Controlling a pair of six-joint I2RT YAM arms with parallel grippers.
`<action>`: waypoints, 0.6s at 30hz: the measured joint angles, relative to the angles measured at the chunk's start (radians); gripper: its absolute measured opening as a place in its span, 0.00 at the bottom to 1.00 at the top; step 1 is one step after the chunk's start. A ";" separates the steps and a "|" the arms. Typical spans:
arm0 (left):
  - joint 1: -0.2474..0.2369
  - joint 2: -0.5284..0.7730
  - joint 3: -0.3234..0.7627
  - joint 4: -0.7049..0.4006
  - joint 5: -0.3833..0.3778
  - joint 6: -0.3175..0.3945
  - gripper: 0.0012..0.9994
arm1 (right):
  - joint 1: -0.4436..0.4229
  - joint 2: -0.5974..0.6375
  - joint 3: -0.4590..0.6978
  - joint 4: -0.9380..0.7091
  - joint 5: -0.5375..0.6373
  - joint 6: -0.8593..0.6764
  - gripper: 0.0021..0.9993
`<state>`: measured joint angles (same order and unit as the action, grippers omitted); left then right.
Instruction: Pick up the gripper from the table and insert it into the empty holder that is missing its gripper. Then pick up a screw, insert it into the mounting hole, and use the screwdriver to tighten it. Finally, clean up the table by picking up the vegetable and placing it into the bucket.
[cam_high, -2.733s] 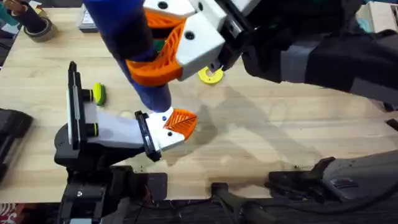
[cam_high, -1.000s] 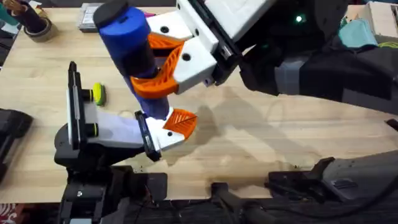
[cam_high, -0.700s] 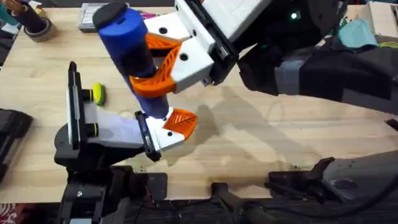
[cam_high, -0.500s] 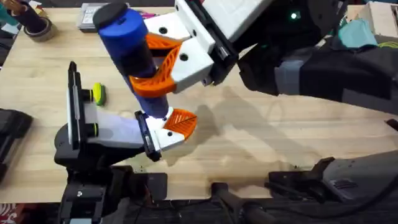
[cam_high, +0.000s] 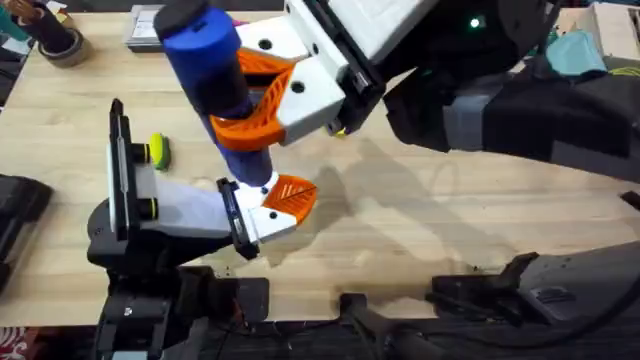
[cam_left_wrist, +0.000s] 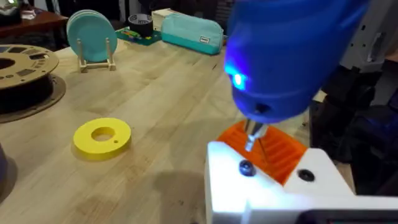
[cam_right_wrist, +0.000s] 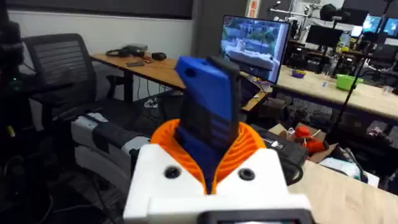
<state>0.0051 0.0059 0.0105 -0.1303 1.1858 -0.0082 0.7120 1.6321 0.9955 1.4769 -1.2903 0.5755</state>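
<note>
The right gripper (cam_high: 255, 105) pinches the blue screwdriver (cam_high: 215, 80) between its orange fingers (cam_high: 250, 135), holding it nearly upright over the holder (cam_high: 262, 222). The orange gripper (cam_high: 290, 195) is already seated in that white mount near the front of the worktop (cam_high: 430, 200). Over the last few seconds the screwdriver has been lowered and leaned a little, then hardly moved, its tip staying at the mount. In the left wrist view its bit (cam_left_wrist: 252, 132) stands just above the screw (cam_left_wrist: 246, 167) in the mounting hole, and a blue light glows on the body, so tightening looks under way. I cannot tell how the left arm's fingers stand. A yellow ring (cam_left_wrist: 102, 137) lies nearby.
</note>
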 joint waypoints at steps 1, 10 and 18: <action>0.000 0.000 0.000 0.000 0.000 0.000 0.00 | 0.000 0.000 0.000 0.000 0.000 0.000 0.02; 0.000 0.000 0.000 0.000 0.000 0.000 0.00 | 0.000 0.000 0.000 -0.027 0.003 0.001 0.02; 0.000 0.000 0.000 0.000 0.000 0.000 0.00 | 0.000 0.000 0.000 -0.027 0.003 0.001 0.02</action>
<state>0.0051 0.0059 0.0105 -0.1303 1.1858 -0.0082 0.7120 1.6321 0.9955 1.4499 -1.2873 0.5762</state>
